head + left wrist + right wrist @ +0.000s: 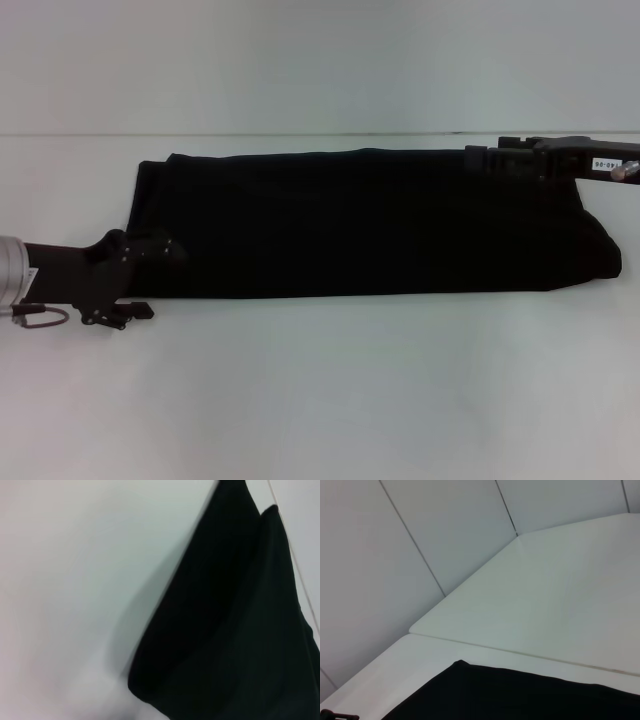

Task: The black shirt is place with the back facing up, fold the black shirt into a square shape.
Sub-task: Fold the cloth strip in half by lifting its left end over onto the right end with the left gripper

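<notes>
Left gripper sits low at the near-left corner of the black shirt, its fingers lost against the dark cloth; they stand apart, not pinching the hem. The left wrist view shows a folded corner of the shirt lying on the white table just ahead of the claw, though contact is not visible.

Outward from that claw, the shirt runs as a long band across the table, already doubled lengthwise by the look of its narrow, even shape. Judgement: the remaining work is to bring the ends together to shorten the band toward a square.

Right gripper is at the far-right corner of the band, well apart from the left one; its fingers are also open. Its wrist view shows the shirt edge below it and table beyond.
</notes>
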### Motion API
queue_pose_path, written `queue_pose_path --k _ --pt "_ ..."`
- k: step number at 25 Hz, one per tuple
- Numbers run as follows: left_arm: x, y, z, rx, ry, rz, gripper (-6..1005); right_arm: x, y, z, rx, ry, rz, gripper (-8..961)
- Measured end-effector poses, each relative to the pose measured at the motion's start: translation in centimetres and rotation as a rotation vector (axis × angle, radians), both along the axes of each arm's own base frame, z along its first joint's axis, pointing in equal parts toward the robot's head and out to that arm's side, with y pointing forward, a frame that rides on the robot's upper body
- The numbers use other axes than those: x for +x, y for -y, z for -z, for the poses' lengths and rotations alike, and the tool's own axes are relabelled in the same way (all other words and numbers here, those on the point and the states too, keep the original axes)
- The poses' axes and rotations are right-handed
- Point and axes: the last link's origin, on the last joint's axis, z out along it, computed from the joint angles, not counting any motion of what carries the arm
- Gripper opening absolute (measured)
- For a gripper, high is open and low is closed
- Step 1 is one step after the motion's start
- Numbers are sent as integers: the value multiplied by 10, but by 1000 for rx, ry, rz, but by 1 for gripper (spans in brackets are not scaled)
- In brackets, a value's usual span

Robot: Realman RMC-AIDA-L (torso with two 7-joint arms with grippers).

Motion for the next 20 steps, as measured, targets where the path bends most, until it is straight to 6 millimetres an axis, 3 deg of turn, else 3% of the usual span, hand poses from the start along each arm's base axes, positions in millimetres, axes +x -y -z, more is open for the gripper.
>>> queue_pose_path --k 20 --pt "-10 -2 1 52 -13 -40 960 -1 0 4 6 -4 6 838"
